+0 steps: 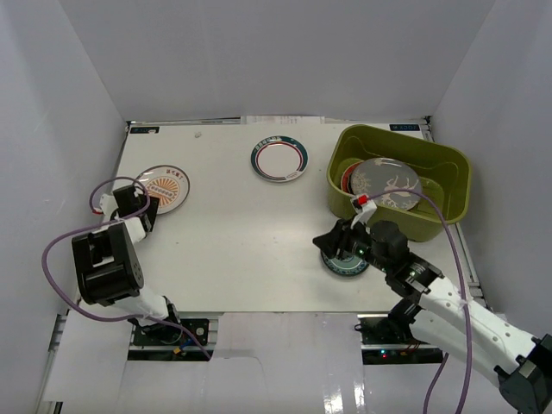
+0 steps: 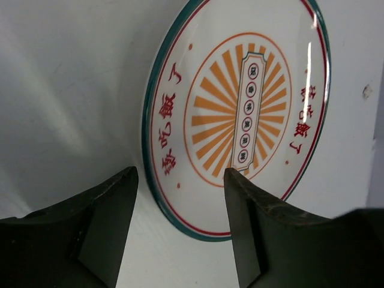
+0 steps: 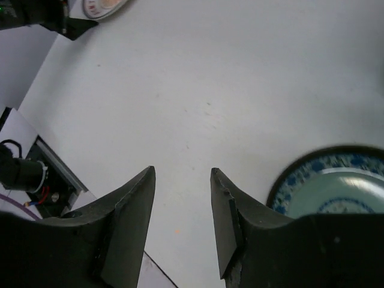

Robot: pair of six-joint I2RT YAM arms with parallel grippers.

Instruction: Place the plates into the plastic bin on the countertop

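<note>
The orange sunburst plate (image 1: 166, 189) lies at the left of the white countertop (image 1: 241, 250); it fills the left wrist view (image 2: 240, 114). My left gripper (image 1: 148, 210) is open, its jaws straddling the plate's near rim. The small blue-green patterned plate (image 1: 345, 261) lies in front of the olive-green bin (image 1: 401, 181); it shows at the right of the right wrist view (image 3: 336, 186). My right gripper (image 1: 332, 240) is open and empty, just left of that plate. The bin holds a grey plate (image 1: 385, 183) leaning on a red-rimmed one (image 1: 348, 177). A teal-and-red rimmed plate (image 1: 279, 159) lies at the back centre.
Pale grey walls (image 1: 60, 112) close in the countertop on three sides. Purple cables (image 1: 65, 250) loop beside the left arm. The near edge with electronics shows in the right wrist view (image 3: 36, 180).
</note>
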